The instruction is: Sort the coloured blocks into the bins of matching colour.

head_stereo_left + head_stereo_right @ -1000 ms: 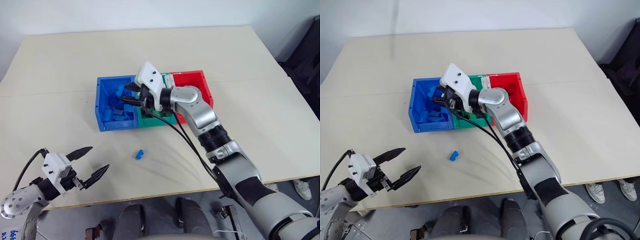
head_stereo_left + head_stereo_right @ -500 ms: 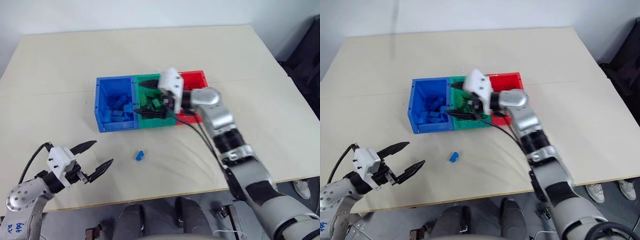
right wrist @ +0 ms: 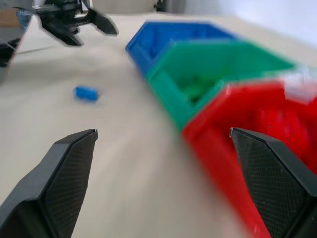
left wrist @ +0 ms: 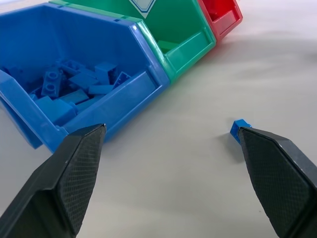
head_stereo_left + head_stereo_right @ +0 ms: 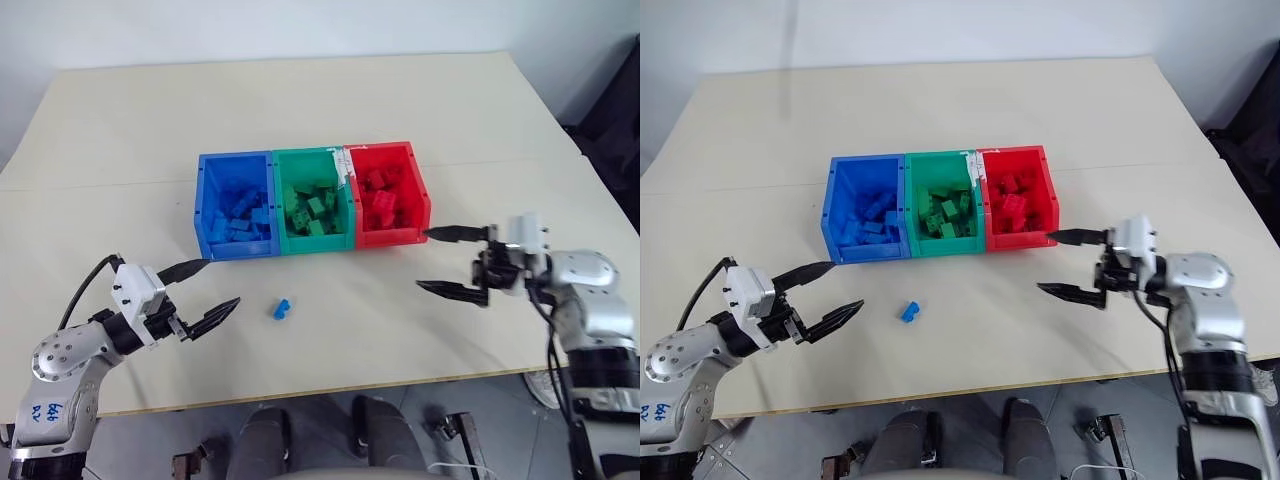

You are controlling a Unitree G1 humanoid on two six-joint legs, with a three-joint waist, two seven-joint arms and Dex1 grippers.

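Note:
One small blue block [image 5: 281, 309] lies loose on the table in front of the bins. My left gripper [image 5: 222, 282] hovers open just to its left, level with the table, with nothing between its fingers. In the left wrist view the block [image 4: 239, 128] sits right by one fingertip. Three bins stand in a row: the blue bin [image 5: 201, 210] holds blue blocks [image 5: 240, 215], the green bin [image 5: 315, 243] green ones, and the red bin [image 5: 423, 200] red ones. My right gripper [image 5: 424, 259] is open and empty, to the right of the red bin's front corner and pointing left.
The tan table [image 5: 300, 90] stretches bare behind the bins. Its front edge [image 5: 330, 385] runs close behind both grippers. A dark object [image 5: 615, 110] stands off the table at the far right.
My right gripper swung from over the blue bin past the green bin to the right of the red bin, and opened. My left gripper edged forward toward the loose blue block.

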